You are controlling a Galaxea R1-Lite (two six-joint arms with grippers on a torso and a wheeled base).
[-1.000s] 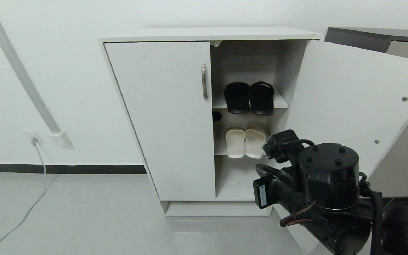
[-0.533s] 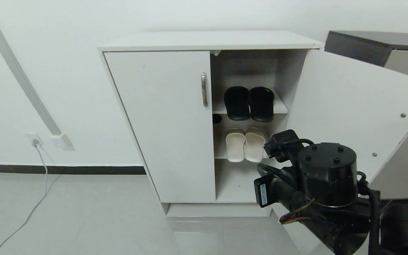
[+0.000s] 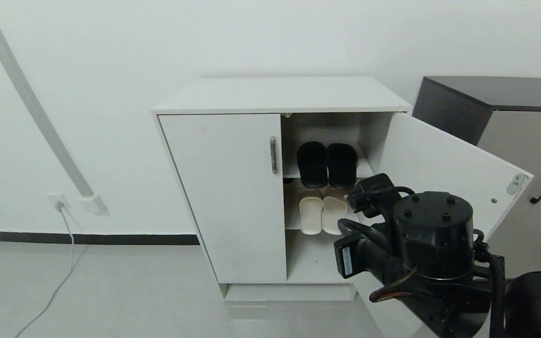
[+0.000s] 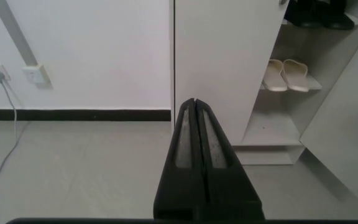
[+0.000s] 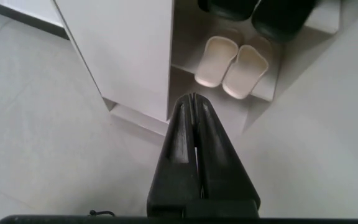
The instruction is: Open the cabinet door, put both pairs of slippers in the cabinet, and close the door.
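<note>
Where the slippers sit: black pair (image 3: 327, 164) on upper cabinet (image 3: 280, 96) shelf, white pair (image 3: 322, 215) on the shelf below.
Right door (image 3: 439, 173): swung open.
Left gripper (image 4: 194, 104): fingers pressed together, empty.
Right gripper (image 5: 193, 99): likewise closed, empty.

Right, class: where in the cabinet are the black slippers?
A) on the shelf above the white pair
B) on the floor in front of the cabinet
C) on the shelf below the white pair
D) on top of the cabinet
A: the black slippers sit on a shelf directly above the white slippers, inside the open door.
</note>
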